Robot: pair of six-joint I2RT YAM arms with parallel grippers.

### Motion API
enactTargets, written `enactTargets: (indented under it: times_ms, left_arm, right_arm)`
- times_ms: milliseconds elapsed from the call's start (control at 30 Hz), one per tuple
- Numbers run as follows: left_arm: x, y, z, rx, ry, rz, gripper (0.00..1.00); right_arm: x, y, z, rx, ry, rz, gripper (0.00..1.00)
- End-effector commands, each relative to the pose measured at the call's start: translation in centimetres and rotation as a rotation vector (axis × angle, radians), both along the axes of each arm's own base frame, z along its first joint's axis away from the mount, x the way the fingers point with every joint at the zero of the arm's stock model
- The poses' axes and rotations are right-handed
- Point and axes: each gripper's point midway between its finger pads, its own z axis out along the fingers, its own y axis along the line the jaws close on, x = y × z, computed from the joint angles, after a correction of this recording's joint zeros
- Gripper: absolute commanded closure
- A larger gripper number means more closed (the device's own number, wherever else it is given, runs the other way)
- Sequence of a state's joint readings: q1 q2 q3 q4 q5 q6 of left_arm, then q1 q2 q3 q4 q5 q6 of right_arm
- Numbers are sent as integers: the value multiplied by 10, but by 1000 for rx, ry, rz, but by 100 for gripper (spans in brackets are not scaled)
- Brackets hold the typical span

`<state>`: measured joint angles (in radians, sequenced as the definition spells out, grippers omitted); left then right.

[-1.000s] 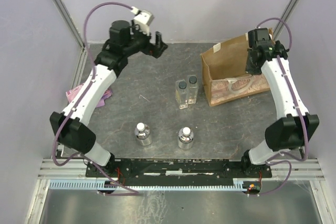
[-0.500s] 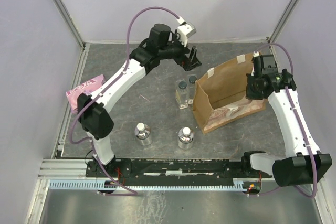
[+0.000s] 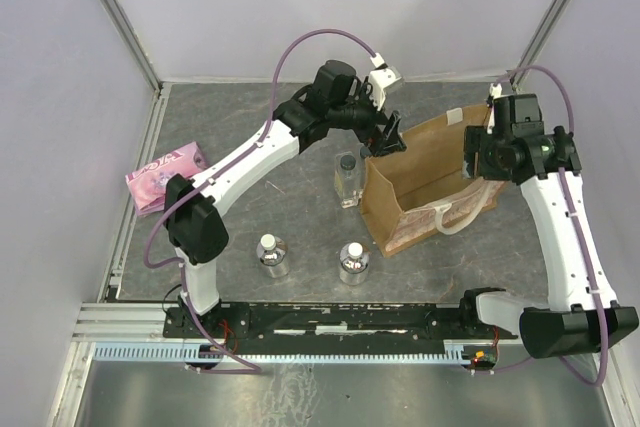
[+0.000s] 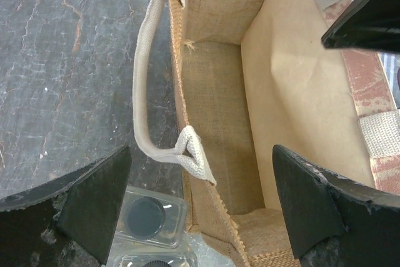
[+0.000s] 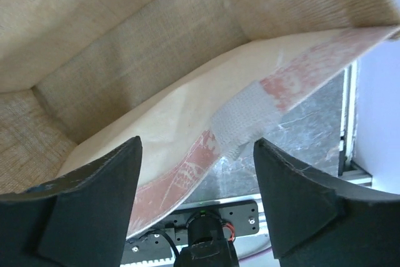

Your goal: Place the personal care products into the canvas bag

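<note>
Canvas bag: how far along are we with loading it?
Done: the canvas bag stands open, but no bottle shows inside it in either wrist view. In hand: nothing. The left gripper and right gripper are both open over the bag's opposite rims. Left: everything. The two tall clear bottles beside the bag and the two short round bottles nearer the arm bases sit on the table.

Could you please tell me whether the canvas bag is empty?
Empty: the canvas bag stands open with a bare interior; the bottles stand outside on the table.
</note>
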<state>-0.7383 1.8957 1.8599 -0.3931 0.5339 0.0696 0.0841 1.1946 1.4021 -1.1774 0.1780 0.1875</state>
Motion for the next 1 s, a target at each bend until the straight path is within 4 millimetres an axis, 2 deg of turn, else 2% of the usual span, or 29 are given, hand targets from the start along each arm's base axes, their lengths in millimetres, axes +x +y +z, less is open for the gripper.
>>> enactTargets:
  times_ms: [0,233,367,433,467,500,633,700,733,967]
  left_arm:
    - [-4,-5,20,-21,-66,-29,0]
    - [-6,-17,-13,36,-51,-52,0]
    - [-11,-30,-31,54,-30,-84,0]
    - [-12,-35,-39,64,-24,-94,5]
    - [-12,-38,-43,68,-21,-97,9]
    - [-11,-40,-47,73,-15,-98,18]
    - [-6,-46,-52,73,-6,-93,71]
    - [-3,-50,-49,64,-13,-84,91]
    - [-1,-51,-49,60,-15,-75,96]
    - [31,-56,-34,9,-67,74,97]
  right_arm:
    - [2,-6,46,-31,-107,-9,18]
    - [14,-9,100,-36,-261,-25,12]
    - [23,-9,116,-32,-319,-29,10]
    - [27,-8,120,-29,-336,-30,10]
    - [29,-8,122,-27,-342,-30,10]
    - [31,-7,122,-22,-347,-28,10]
    - [34,-4,121,-10,-347,-23,10]
    - [35,-4,119,-11,-344,-22,11]
    - [35,-5,118,-11,-341,-23,11]
    - [32,6,110,23,-315,34,12]
